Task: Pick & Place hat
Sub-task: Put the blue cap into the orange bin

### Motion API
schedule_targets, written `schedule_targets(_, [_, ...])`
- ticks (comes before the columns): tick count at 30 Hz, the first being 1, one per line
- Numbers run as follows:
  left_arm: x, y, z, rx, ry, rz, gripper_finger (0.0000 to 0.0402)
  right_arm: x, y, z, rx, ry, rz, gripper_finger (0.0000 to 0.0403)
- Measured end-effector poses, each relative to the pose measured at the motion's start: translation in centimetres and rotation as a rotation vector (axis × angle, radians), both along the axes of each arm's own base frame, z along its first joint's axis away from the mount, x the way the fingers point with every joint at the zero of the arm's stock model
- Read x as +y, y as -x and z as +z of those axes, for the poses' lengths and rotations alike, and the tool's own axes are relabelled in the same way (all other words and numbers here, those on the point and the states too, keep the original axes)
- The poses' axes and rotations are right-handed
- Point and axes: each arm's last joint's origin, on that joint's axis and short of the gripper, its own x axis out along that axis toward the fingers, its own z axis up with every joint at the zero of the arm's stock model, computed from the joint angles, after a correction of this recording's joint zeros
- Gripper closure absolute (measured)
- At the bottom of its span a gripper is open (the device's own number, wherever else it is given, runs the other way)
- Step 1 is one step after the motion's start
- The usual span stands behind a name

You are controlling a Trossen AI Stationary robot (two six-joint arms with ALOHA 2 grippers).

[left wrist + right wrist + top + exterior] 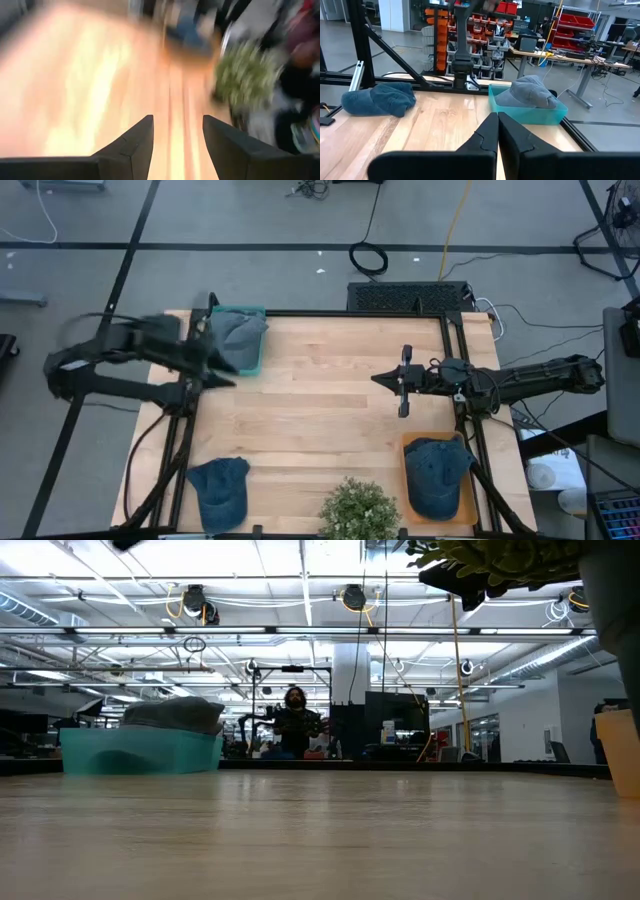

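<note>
A grey hat (240,332) (175,714) (527,92) lies in a teal bin (252,365) (555,114) at the table's far left corner. A blue hat (219,490) (377,100) lies on the bare wood at the near left. Another blue hat (437,475) (187,35) rests on an orange tray (468,515) at the near right. My left gripper (222,368) (177,135) hangs open beside the bin with nothing between its fingers. My right gripper (378,379) (498,125) is shut and empty above the table's right half, pointing toward the bin.
A potted plant (358,510) (245,75) stands at the near edge between the two blue hats. Bare wood (310,415) fills the table's middle. A black frame runs along the table's edges. A person (295,725) is in the room far behind the table.
</note>
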Motion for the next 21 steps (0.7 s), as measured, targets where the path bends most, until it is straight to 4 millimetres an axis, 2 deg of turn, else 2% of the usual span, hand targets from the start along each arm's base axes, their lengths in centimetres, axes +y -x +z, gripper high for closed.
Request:
schedule_targets(4, [-2.1,-2.9,-3.7,0.413,0.096,0.017,0.0225,0.0,0.0,-0.1,0.011,0.0,0.0,0.0403])
schedule_targets(7, [-5.0,-5.3,-6.4,0.627,0.129,-0.016,0.0225,0.0,0.0,-0.1,0.015,0.0,0.0,0.0403])
schedule_targets(11, [-9.2,-7.6,-9.6,0.857,0.127,-0.04,0.0225,0.0,0.0,-0.1,0.015,0.0,0.0,0.0403])
schedule_targets(16, [-14.3,-8.3,-13.0,1.022,0.063,-0.052,0.0225,0.0,0.0,-0.3,0.029,0.007,0.0,0.0403])
schedule_targets(21, [-18.1,-8.2,-15.0,1.116,0.148,-0.034,0.0225,0.0,0.0,-0.3,0.039,0.018,0.0,0.0403])
